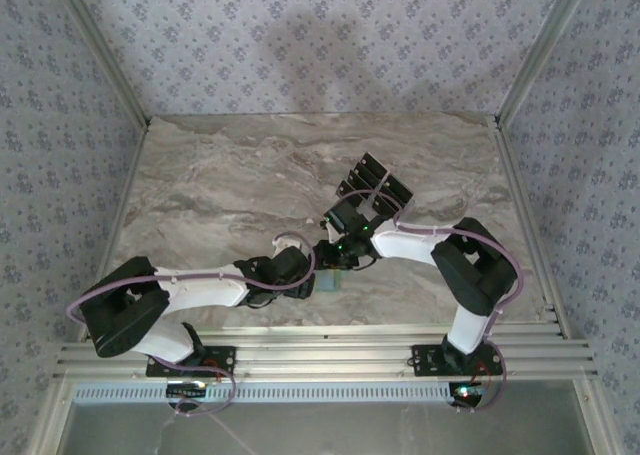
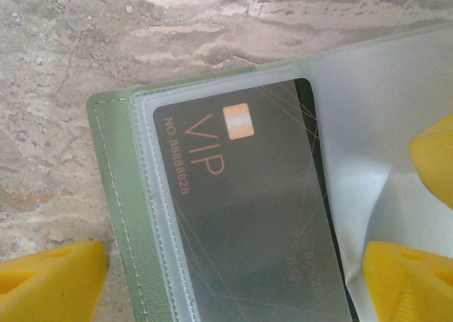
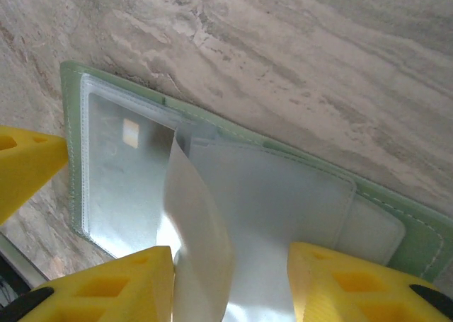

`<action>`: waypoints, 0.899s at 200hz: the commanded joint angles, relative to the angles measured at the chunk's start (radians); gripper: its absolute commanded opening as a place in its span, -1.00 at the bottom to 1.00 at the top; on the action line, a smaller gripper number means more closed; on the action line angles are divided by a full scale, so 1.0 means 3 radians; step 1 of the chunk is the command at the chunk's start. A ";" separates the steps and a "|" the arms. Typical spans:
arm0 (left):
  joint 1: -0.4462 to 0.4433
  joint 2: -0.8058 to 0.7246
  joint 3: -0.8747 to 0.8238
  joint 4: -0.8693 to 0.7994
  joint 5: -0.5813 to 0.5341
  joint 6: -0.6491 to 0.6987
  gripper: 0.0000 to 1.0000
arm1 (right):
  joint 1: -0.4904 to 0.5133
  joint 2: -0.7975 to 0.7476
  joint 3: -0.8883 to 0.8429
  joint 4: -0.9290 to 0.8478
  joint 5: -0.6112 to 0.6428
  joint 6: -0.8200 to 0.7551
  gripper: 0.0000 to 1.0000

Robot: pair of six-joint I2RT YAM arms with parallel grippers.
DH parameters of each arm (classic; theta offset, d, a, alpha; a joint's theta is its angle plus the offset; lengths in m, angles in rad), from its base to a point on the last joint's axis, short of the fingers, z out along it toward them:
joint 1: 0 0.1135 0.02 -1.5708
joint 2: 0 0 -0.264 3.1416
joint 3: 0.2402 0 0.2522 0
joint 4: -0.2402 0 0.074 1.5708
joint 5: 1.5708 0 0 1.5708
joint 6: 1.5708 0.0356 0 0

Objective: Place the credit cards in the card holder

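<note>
Marble-patterned tabletop [image 1: 220, 175], floral walls [image 1: 300, 35]; left gripper [image 2: 233, 258] wide open, right gripper [image 3: 230, 255] half-open, both empty.

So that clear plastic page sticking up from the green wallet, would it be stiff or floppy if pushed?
Probably floppy: the clear page curls along its length. Likely very light, being thin, see-through film. Its sheen suggests it may be slippery.

Overhead; wrist close-ups sharing wallet [image 2: 117, 194]

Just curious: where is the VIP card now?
In the left wrist view, the VIP card sits under a clear sleeve on the left page of the open green wallet, on the marble table.
</note>
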 commanded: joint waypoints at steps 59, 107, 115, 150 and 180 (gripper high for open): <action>-0.0019 -0.0617 -0.0109 -0.0356 -0.0344 -0.0221 0.97 | 0.0134 0.0067 0.0298 -0.0235 -0.0080 -0.0010 -0.03; 0.0046 -0.1099 -0.0165 -0.0649 -0.0489 -0.0401 1.00 | 0.0222 0.0113 0.0458 -0.0337 -0.0047 -0.0009 -0.03; 0.0111 -0.1165 -0.0162 -0.0687 -0.0468 -0.0435 1.00 | 0.0243 0.0121 0.0504 -0.0352 -0.0046 -0.0007 -0.03; 0.0637 -0.1216 0.0009 -0.0777 -0.0160 -0.0399 1.00 | 0.0332 0.0243 0.0734 -0.0458 -0.0064 -0.0008 -0.03; 0.1065 -0.0986 0.0386 -0.0866 0.0156 -0.0263 0.99 | 0.0364 0.0534 0.1069 -0.0572 -0.0237 -0.0009 -0.03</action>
